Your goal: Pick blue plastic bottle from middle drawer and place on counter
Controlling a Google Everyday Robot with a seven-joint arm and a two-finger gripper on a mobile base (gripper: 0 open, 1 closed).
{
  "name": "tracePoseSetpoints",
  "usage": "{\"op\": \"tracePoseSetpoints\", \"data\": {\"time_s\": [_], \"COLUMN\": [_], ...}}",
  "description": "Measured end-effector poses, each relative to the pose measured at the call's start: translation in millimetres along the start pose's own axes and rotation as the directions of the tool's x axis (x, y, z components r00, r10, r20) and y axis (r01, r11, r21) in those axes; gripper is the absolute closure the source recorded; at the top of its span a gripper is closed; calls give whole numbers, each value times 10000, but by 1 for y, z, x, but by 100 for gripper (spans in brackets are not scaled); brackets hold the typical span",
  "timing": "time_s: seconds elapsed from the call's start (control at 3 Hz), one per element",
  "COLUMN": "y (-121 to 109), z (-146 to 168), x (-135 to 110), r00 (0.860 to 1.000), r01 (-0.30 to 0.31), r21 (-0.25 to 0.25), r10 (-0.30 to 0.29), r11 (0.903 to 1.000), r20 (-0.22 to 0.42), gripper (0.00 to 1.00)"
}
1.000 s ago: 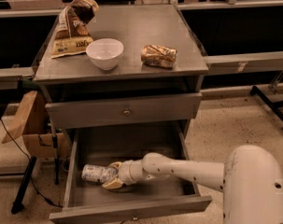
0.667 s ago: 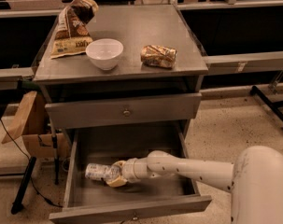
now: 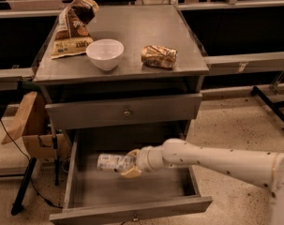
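Note:
The blue plastic bottle [image 3: 109,162], clear with a pale label, lies on its side and is held just above the floor of the open middle drawer [image 3: 132,193]. My gripper [image 3: 129,166] reaches in from the right on the white arm and is shut on the bottle's right end. The bottle's cap end is hidden in the gripper. The grey counter [image 3: 132,29] is above, over a closed top drawer [image 3: 125,111].
On the counter stand a white bowl [image 3: 105,53], a brown snack bag [image 3: 72,26] at the back left and a foil snack packet [image 3: 159,56] to the right. A cardboard box [image 3: 33,131] and a black stand leg [image 3: 23,186] are left of the cabinet.
The bottle has risen off the drawer floor and moved a little right and up with my gripper. The arm has drawn back slightly to the right.

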State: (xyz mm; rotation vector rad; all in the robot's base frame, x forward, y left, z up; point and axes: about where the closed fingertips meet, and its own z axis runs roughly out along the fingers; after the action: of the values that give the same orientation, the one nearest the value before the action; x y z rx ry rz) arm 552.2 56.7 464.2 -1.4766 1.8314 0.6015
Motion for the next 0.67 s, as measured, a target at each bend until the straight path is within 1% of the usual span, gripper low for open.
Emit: {"op": "tracePoseSetpoints", "data": {"time_s": [0.33, 0.67], "y": [-11, -23], "z": [-68, -129], "x": [-35, -78], "r00": [9953, 9816], "r01": [658, 1447], "r21": [390, 824], "r10": [-628, -1326], "r11": [9971, 9860], "r20": [-739, -1373], "gripper": [100, 100]}}
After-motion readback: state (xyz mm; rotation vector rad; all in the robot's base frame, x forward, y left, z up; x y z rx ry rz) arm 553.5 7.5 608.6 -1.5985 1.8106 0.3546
